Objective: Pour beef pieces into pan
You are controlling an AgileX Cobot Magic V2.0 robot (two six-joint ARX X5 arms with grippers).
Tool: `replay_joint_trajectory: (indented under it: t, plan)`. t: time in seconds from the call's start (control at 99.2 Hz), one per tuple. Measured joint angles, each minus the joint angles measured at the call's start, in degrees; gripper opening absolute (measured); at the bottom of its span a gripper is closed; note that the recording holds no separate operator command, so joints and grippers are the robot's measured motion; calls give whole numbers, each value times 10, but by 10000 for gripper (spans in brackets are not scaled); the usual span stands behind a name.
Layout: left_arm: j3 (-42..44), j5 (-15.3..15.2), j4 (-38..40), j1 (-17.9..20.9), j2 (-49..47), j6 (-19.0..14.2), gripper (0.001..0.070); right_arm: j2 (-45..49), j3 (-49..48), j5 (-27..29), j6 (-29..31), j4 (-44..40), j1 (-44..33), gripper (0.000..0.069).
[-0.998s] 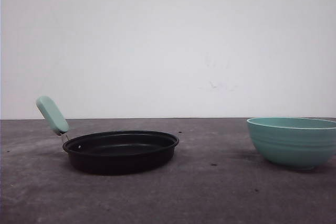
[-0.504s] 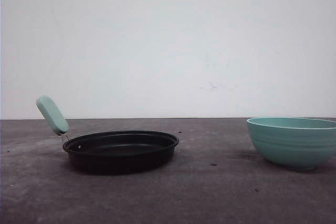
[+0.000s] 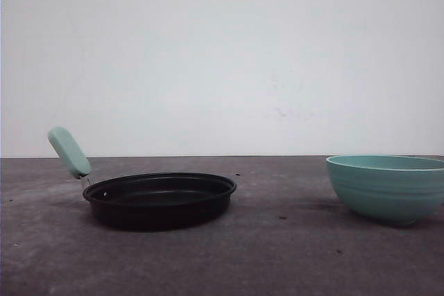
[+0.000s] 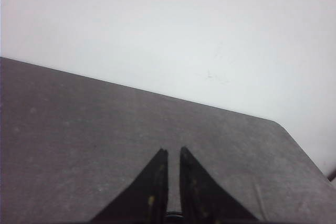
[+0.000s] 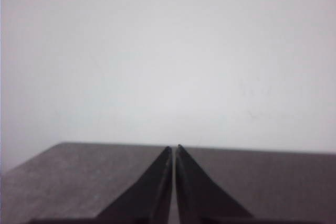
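Nearest to you, each wrist view shows its tool over bare tabletop (image 3: pixel 277 261). The left tool (image 4: pixel 174 153) has its two dark fingers almost together, a thin slit between the tips and nothing held. The right tool (image 5: pixel 174 149) is likewise drawn closed, tips all but touching, empty, pointing across the dark surface toward the white wall (image 3: pixel 222 53).

Further out, the front view shows the pan (image 3: pixel 159 199) sitting flat on the left half of the tabletop, its mint-green handle (image 3: pixel 68 152) angled up and away to the left. What can be seen of its interior looks bare. Well apart from it, at the right edge, stands the teal bowl (image 3: pixel 386 186), upright. Its contents are hidden by the rim from this low angle, so you cannot confirm the beef pieces are inside, though no strips lie anywhere on the visible tabletop.

Judgement: the task is at its opening step; nothing is grasped and nothing poured. Your next move calls for spreading the right tool's fingers, bringing it to the bowl's rim, and securing a firm hold before lifting. Expect the smooth curved wall to slip under a shallow pinch.
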Motion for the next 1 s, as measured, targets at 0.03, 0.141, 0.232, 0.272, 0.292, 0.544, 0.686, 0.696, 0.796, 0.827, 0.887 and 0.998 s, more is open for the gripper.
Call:
replay_joint_trajectory:
  t: [0.03, 0.141, 0.232, 0.272, 0.292, 0.544, 0.686, 0.696, 0.796, 0.827, 0.887, 0.998]
  plan:
    - [6, 0, -6, -3, 6, 0, 13, 3, 0, 0, 0, -10, 0, 9]
    - [15, 2, -12, -14, 12, 12, 13, 8, 0, 0, -1, -34, 0, 9]
    - [16, 2, -12, -23, 12, 30, 13, 7, 0, -7, -1, -40, 0, 9]
    - [17, 1, -13, -25, 12, 34, 13, 6, 0, -10, -1, -40, 0, 9]
    - [17, 2, -13, -26, 12, 35, 13, 6, 0, -11, -1, -40, 0, 9]
    - [19, 1, -27, -28, 12, 43, 78, 6, 6, -26, -6, -74, 0, 39]
    - [19, 1, -35, -28, 12, 43, 222, 16, 24, -25, -16, -89, 0, 408]
    - [19, 1, -36, -28, 12, 43, 229, 17, 25, -26, -16, -90, 0, 428]
    - [19, 1, -54, -28, 12, 43, 263, 24, 33, -26, -16, -93, 0, 533]
    - [19, 1, -63, -28, 12, 43, 267, 25, 33, -25, -17, -93, 0, 547]
    - [19, -1, -86, -28, 12, 43, 277, 25, 33, -25, -17, -93, 0, 587]
    - [19, -5, -125, -28, 12, 43, 389, 26, 34, -25, -16, -93, 0, 685]
